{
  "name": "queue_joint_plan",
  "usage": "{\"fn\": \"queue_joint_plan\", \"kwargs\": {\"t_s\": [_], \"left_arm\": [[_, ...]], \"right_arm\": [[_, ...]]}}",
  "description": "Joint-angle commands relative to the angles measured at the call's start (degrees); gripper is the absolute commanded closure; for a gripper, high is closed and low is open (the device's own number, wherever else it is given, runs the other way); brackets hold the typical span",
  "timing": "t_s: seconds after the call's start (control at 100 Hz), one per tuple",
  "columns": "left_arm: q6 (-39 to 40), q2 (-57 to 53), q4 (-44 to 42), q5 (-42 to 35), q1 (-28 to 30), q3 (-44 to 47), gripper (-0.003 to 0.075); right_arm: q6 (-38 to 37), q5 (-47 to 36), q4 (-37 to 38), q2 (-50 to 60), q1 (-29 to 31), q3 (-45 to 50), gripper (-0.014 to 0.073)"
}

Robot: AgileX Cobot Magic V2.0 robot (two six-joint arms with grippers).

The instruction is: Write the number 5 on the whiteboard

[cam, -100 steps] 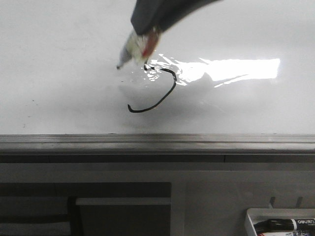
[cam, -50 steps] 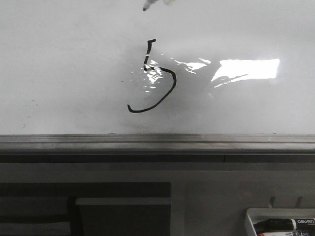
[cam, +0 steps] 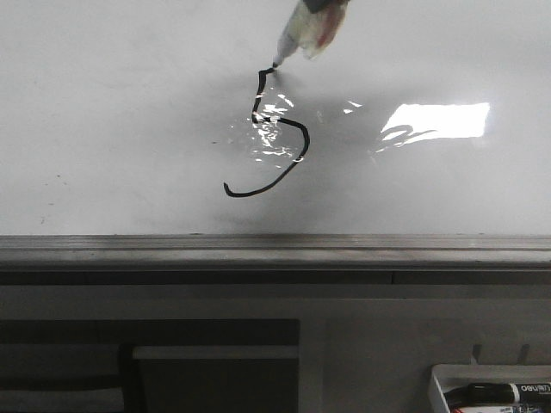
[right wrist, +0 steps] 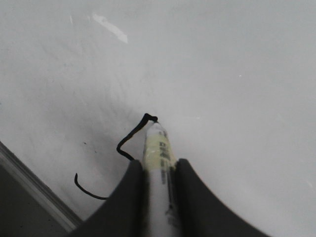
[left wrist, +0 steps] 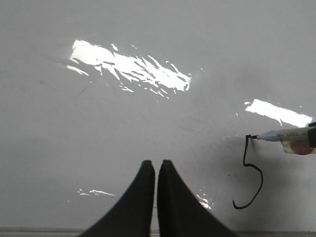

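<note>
The whiteboard (cam: 112, 129) lies flat, with a glare patch on it. The number 5 (cam: 303, 159) shows as a black stem and curved hook, with no top bar. A pale marker (cam: 303, 33) comes in from the far side, its tip touching the top of the stem. My right gripper (right wrist: 158, 163) is shut on the marker (right wrist: 159, 143), just above the number 5 (right wrist: 129, 139). My left gripper (left wrist: 157, 163) hovers shut and empty over bare board, left of the number 5 (left wrist: 260, 177) and the marker (left wrist: 284, 135).
A grey metal rail (cam: 275, 249) runs along the board's near edge. Below it, at the front right, a small white tray (cam: 439, 383) holds a black marker (cam: 508, 393).
A second ago the marker hung over the figure with its tip to the left. It then pulled away to the far edge. Now its tip is back at the stem's top.
</note>
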State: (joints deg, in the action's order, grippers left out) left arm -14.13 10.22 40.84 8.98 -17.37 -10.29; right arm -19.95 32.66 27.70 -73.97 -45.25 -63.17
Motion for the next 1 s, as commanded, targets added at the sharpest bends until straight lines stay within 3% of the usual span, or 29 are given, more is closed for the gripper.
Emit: {"fn": "queue_joint_plan", "kwargs": {"t_s": [0.0, 0.54, 0.99], "left_arm": [[0.42, 0.56, 0.6, -3.02, 0.08, -1.53, 0.0741], [0.42, 0.56, 0.6, -3.02, 0.08, -1.53, 0.0741], [0.42, 0.56, 0.6, -3.02, 0.08, -1.53, 0.0741]], "right_arm": [[0.56, -3.33, 1.31, 1.37, 0.14, -1.2, 0.0636], [0.56, -5.81, 0.93, 0.79, 0.38, -0.1, 0.0636], [-0.28, 2.72, 0.89, 1.04, 3.03, -0.1, 0.0636]]}}
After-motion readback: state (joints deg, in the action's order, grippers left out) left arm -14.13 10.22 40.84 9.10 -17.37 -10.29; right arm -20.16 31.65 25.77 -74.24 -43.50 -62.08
